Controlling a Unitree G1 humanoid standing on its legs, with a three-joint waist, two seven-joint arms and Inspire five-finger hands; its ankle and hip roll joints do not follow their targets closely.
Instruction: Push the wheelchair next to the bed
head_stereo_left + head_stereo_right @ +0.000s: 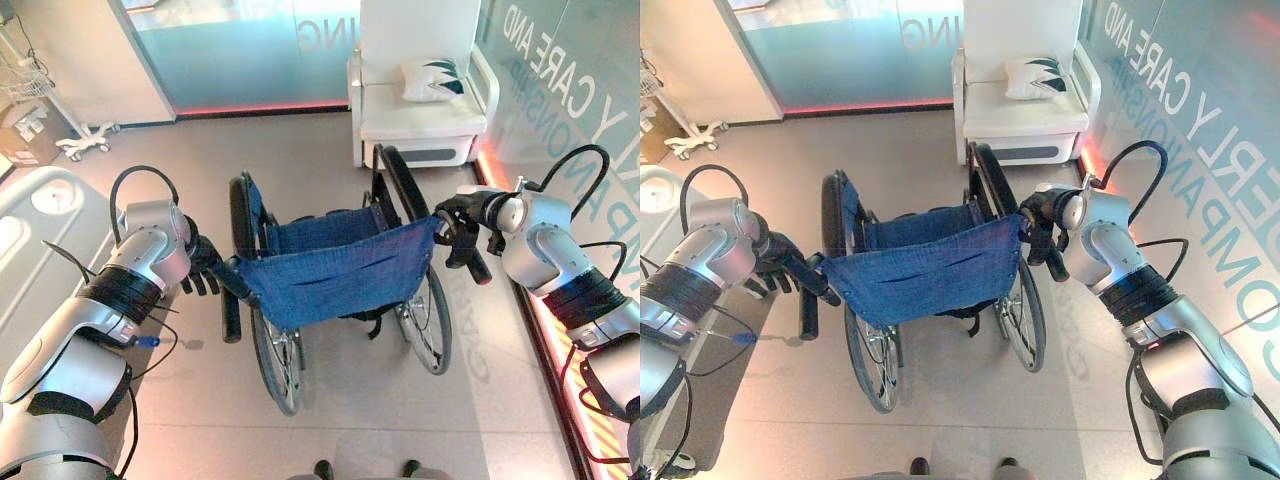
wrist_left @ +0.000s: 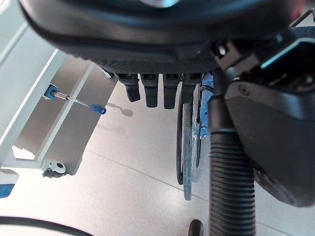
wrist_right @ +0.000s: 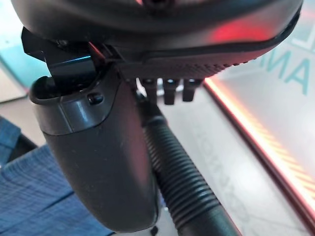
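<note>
The wheelchair [image 1: 330, 270], with a blue cloth seat and back and black wheels, stands in the middle of the floor facing away from me. My left hand [image 1: 203, 262] is open around its left push handle [image 1: 232, 310]; the ribbed grip [image 2: 231, 187] runs between thumb and fingers. On the other side, my right hand [image 1: 455, 215] is open around the right push handle [image 1: 478, 268], whose ribbed grip [image 3: 184, 191] passes under the thumb. The white bed [image 1: 35, 230] lies along the left, its edge close beside my left arm.
A white armchair [image 1: 415, 120] with a pillow [image 1: 432, 78] stands straight ahead past the wheelchair. A lettered glass wall [image 1: 580, 90] with a glowing strip at its foot runs along the right. At the far left are a wheeled stand's base [image 1: 85, 140] and a box [image 1: 25, 135].
</note>
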